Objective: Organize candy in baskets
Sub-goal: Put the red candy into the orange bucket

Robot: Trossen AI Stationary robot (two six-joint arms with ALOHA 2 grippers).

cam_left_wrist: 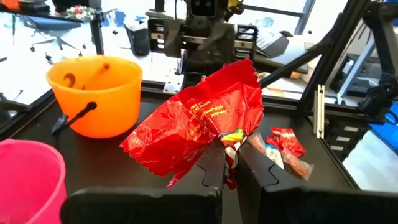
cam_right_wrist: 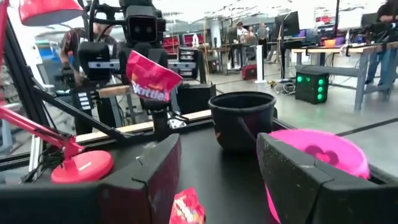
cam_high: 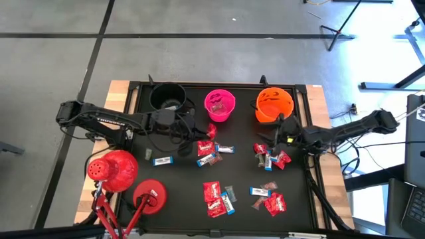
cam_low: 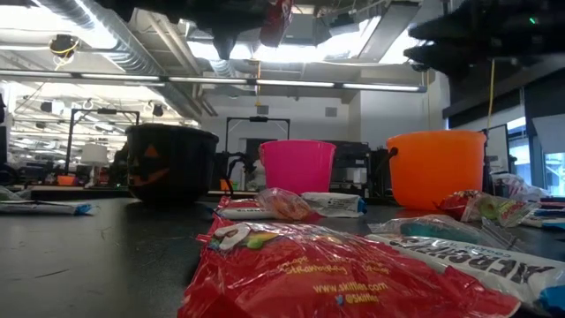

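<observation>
Left wrist view is showing the left gripper (cam_left_wrist: 229, 163) clamping a red candy packet (cam_left_wrist: 199, 124) by its lower seam, so the wrapper is fanning upward and hanging clear of the worktop, which suits carrying it to a bucket. From above, that gripper (cam_high: 199, 127) is sitting just in front of the pink bucket (cam_high: 220, 106), between it and the black cauldron bucket (cam_high: 167, 97); the three buckets are lining the far edge, with the orange bucket (cam_high: 273, 105) nearest the far right corner. The pink one is probably the intended target, though the overhead picture is too coarse to confirm which wrappers are already lying inside it.

The right gripper (cam_high: 277, 135) is waiting with its jaws apart and empty, just in front of the orange bucket and above a small heap of sweets (cam_high: 271, 157), likely positioned for the next pick. More loose candy (cam_high: 214, 153) is lying at the centre of the worktop, and another scatter (cam_high: 218, 198) is lying toward the near edge, still unsorted.
</observation>
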